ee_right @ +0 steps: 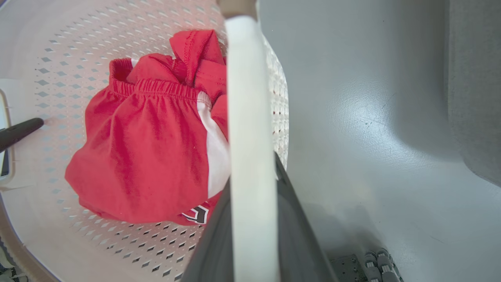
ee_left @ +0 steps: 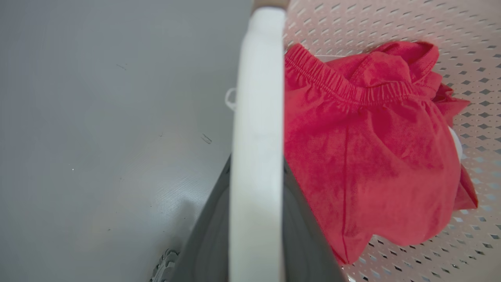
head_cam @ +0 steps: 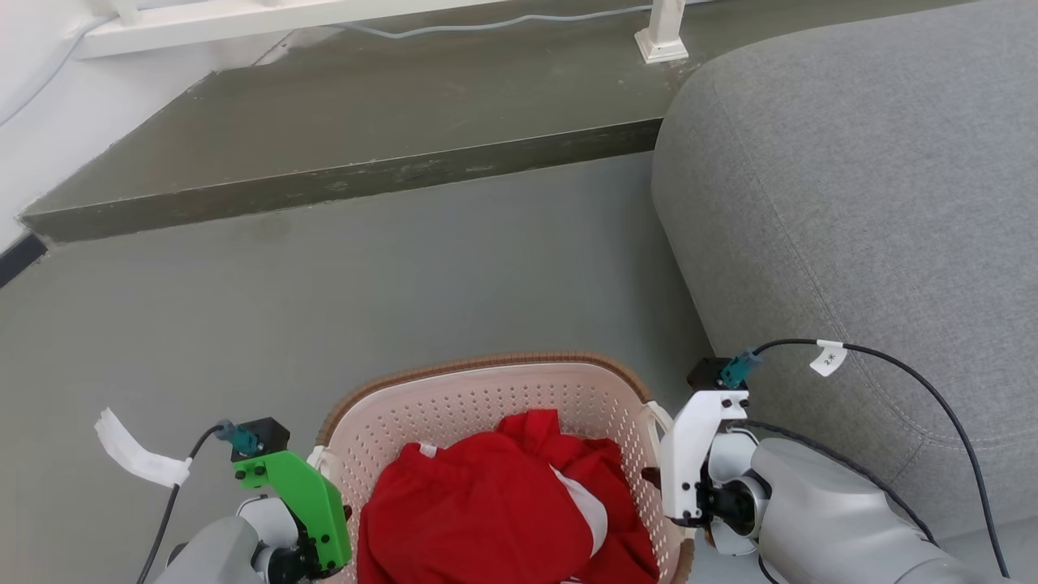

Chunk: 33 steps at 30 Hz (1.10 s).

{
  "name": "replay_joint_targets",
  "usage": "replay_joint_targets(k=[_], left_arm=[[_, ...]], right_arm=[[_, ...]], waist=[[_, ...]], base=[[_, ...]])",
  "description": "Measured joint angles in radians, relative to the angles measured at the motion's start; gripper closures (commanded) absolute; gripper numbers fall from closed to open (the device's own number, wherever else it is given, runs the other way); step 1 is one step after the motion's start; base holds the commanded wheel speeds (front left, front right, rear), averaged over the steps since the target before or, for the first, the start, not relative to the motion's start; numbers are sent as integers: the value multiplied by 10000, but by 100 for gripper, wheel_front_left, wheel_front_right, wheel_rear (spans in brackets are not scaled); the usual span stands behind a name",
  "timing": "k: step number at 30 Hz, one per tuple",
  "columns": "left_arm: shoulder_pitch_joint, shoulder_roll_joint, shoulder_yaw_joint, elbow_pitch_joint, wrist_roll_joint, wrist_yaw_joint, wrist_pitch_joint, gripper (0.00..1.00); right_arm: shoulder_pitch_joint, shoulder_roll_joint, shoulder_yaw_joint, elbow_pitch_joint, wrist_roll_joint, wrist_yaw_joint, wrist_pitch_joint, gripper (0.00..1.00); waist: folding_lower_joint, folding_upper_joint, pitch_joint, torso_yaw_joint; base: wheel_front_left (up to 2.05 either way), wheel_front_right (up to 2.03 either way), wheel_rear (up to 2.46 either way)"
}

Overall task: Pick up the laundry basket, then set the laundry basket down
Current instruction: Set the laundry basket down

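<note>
Now, you have the laundry basket (head_cam: 486, 397) between both arms, above the grey floor (head_cam: 324, 308) and near the grey sofa (head_cam: 851, 203), with red shorts (head_cam: 486, 511) inside. Your left gripper (ee_left: 256, 184) is clamped on the left loop handle (ee_left: 256, 98). Your right gripper (ee_right: 252, 184) is clamped on the right loop handle (ee_right: 246, 98). I cannot tell if the basket touches the floor.

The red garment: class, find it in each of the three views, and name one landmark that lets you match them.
Head view: the red garment is at bottom centre, inside the laundry basket.
Left wrist view: in the right half.
Right wrist view: left of centre.
Shared landmark: the laundry basket's perforated cream wall around it.
</note>
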Motion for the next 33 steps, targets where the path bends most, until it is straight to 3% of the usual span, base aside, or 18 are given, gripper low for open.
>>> replay_joint_targets(k=[15,33], left_arm=[[-125,125,38,-102,-12,0,-441,100],[-1085,449,105,-334,119,-2,-1346,100]], right_arm=[[-316,2,86,-107,59,-21,-395,100],[-1261,6,86,-456,-10,-288,-1383,100]], waist=[[0,0,450,-23],[0,0,1786,-52]], base=[[0,0,0],[0,0,0]])
